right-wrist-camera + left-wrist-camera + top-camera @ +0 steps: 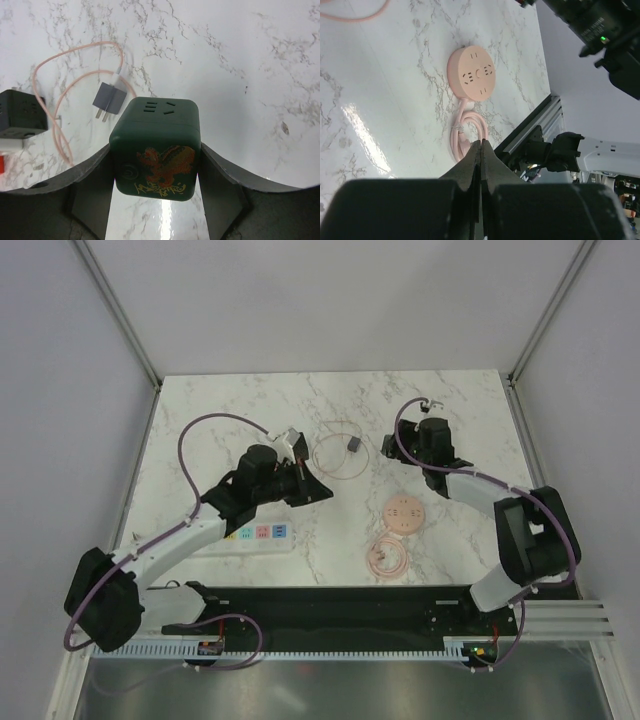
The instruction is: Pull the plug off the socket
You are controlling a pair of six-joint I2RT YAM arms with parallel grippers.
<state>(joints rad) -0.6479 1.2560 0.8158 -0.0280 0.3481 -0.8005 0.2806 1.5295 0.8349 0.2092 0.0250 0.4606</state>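
Socket (pixel 262 533) lay crosswise, nearer the left pincer (pixel 481 143), shut empty; right pincer (pixel 155 146) clamped a green cube (pixel 160 117).

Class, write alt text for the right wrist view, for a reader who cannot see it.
The right gripper holds a dark green cube socket with a red-and-gold design between its two fingers, over a white marble table. Behind it a gray plug on a looped pink cable lies loose, and a black cube sits at the left edge.
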